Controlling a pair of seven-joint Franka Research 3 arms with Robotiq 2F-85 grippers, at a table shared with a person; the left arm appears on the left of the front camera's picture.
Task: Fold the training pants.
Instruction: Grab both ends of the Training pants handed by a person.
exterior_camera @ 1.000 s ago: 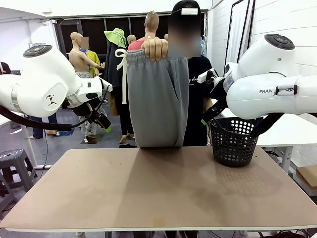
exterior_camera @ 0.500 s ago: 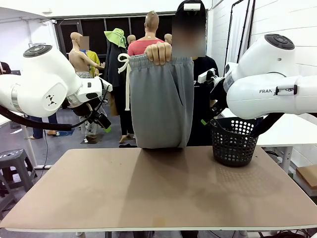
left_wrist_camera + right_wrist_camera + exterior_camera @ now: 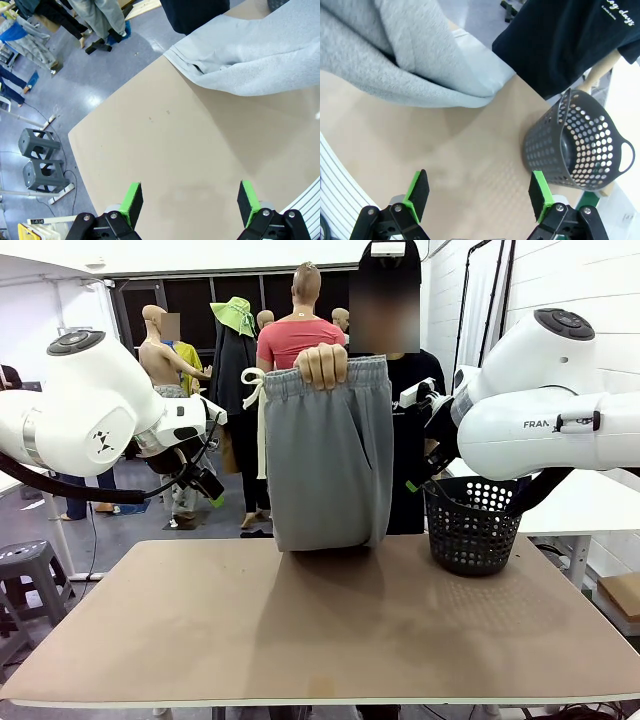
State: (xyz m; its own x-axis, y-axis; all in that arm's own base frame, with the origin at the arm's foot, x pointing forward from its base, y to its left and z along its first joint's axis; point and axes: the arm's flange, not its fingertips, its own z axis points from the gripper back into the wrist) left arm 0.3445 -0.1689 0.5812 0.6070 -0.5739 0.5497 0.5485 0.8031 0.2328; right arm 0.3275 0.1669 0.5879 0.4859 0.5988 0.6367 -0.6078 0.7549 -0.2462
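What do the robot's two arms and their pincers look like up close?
The left arm and right arm are bulky, rounded white shells with dark round joint caps; the right one bears grey FRAN lettering. A black cable loops under the left arm. The left pincer and right pincer are black, each with two bright green pads.

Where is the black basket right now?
Front view: the black basket stands on the table's far right side, right of the grey training pants the person holds up.
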